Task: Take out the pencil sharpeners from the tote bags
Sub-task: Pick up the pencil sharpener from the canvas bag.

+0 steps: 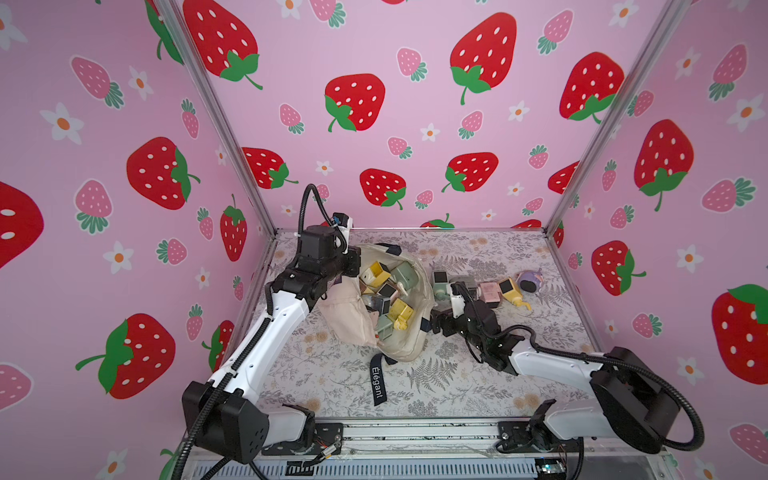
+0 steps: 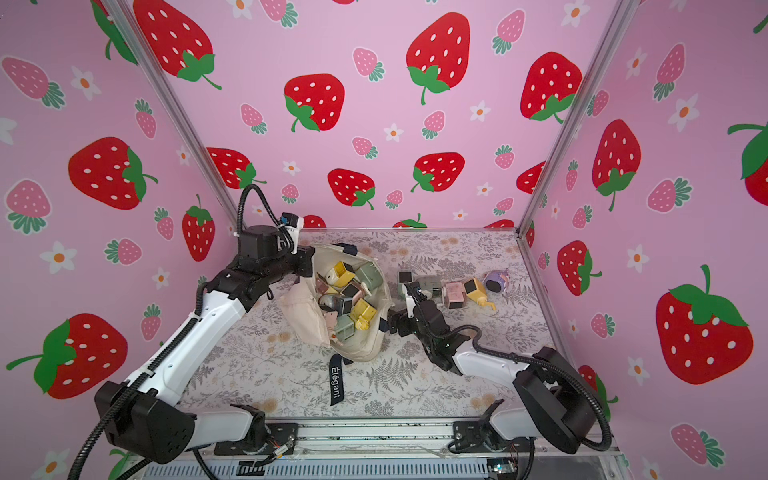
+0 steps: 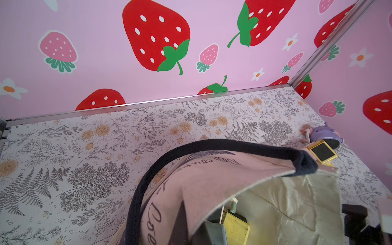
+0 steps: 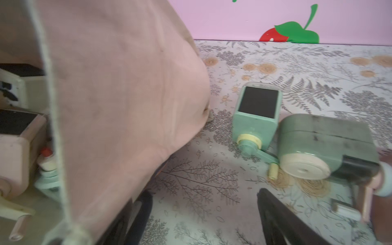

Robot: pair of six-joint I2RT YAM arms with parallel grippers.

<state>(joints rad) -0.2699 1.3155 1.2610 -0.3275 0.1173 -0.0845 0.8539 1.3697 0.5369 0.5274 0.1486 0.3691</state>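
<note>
The right gripper point(image 4: 203, 216) is hanging wide open and empty, just beside the bag point(image 1: 409, 353) at its 3 o'clock. The left gripper point(image 1: 353, 266) is clenched, likely pinching the bag's rim at 10 o'clock. Many sharpeners point(image 1: 386, 299) are lying inside. The open gripper should be lifting over the rim, then grabbing the yellow sharpener point(image 1: 401, 312) by its boxy body.

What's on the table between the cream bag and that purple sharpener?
Four sharpeners in a row, seen in both top views: green one, grey-green one, pink one, yellow one, running from the tote bag to the purple sharpener.
</note>
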